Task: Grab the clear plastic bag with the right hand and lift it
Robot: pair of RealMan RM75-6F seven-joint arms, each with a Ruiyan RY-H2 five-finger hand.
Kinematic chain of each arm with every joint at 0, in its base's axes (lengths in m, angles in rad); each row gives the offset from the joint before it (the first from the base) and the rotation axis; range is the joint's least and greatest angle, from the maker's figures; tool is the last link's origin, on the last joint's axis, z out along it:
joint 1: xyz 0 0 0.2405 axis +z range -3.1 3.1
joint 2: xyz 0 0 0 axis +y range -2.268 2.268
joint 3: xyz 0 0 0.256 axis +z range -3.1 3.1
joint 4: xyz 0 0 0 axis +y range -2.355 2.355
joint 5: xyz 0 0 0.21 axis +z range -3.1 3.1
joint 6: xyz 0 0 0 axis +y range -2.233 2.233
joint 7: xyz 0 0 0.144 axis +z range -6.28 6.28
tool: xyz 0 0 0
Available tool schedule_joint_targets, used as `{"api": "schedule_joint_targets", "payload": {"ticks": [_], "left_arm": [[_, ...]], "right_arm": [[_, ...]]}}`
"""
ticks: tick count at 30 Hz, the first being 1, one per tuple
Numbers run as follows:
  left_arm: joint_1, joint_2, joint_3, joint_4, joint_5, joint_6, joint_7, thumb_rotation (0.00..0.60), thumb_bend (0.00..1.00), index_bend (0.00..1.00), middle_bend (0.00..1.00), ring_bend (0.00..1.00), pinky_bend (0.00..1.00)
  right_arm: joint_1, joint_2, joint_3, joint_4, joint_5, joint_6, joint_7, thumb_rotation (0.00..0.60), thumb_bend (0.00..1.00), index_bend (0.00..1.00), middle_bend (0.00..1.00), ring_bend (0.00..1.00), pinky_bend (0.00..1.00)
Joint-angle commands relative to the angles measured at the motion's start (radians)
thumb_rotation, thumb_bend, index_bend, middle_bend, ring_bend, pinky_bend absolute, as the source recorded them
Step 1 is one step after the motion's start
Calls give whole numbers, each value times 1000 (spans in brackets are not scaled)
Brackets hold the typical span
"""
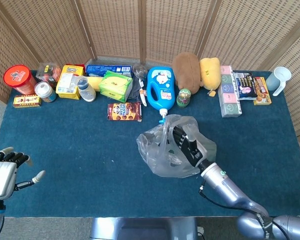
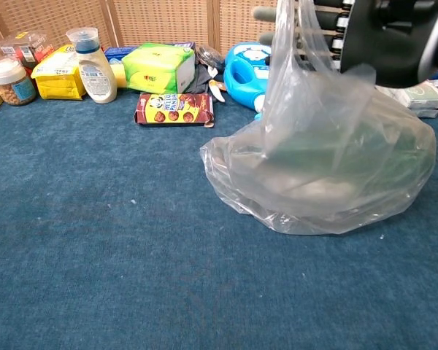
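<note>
Right hand fingers grip top of clear plastic bag, bag bottom on desk. Left hand open, fingers spread, at desk's near-left corner.

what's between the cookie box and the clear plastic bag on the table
Nothing: in the head view only bare blue tabletop separates the cookie box from the clear plastic bag, which the right hand holds. The chest view agrees.
</note>
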Motion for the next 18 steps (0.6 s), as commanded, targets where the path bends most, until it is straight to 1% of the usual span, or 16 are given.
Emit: {"api": "schedule_joint_targets", "payload": {"ticks": [1,4,12,14,16,18], "left_arm": [[0,0,1,-1,1,-1,1,1,167,543,498,408,204],[-2,-1,1,-4,0,-3,4,5,166,543,498,409,204],[-5,-3,1,-7,-4,-9,10,1,166,542,498,409,205],[-5,-3,2,-8,-7,-11,11,4,166,543,498,409,205],[-6,-3,2,-8,-8,-13,11,4,166,543,498,409,204],[-6,-4,3,-8,-9,-13,11,2,166,543,498,409,204]], "right_arm": [[-2,-23,26,8,36,20,-4,3,395,301,329,299,294],[-12,-25,44,-10,61,24,11,4,396,300,329,298,310],[-32,0,105,-52,110,-26,126,3,401,284,327,303,434],[-40,11,124,-68,116,-44,173,2,404,284,327,325,470],[-47,24,148,-87,139,-68,222,14,409,286,331,358,505],[-50,37,167,-98,159,-85,242,40,415,298,349,398,540]]}}
